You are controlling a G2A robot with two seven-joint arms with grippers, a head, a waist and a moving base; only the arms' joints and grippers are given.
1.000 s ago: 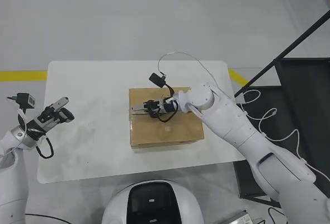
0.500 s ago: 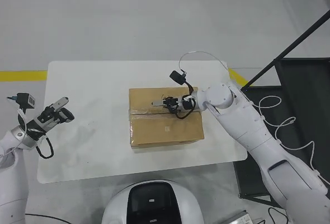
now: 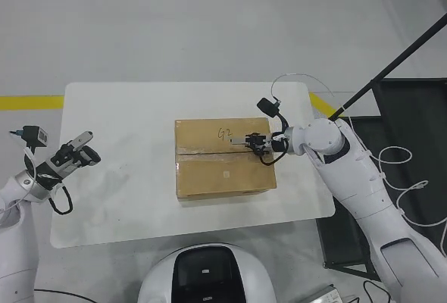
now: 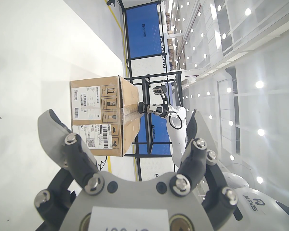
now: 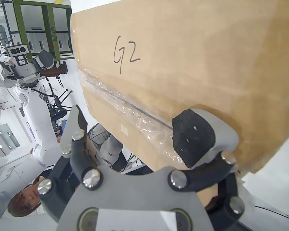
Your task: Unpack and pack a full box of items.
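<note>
Your left end effector hangs over the left margin of the table, just inside its left edge, with its fingers spread and nothing between them. From there to the box you have a wide strip of bare table, the widest open stretch on it.

The box sits a little right of the table's middle, flaps closed, with a clear tape seam running along its top and a handwritten mark on the far flap. Bare table also borders its near and far sides.

Your right end effector is over the right end of the box top, at the seam. It is spread, gripping nothing, with one pad low over the cardboard beside the tape; you cannot tell whether it touches.

Right of the box only a narrow band of table is left before the edge, and a dark metal rack stands just beyond it.
</note>
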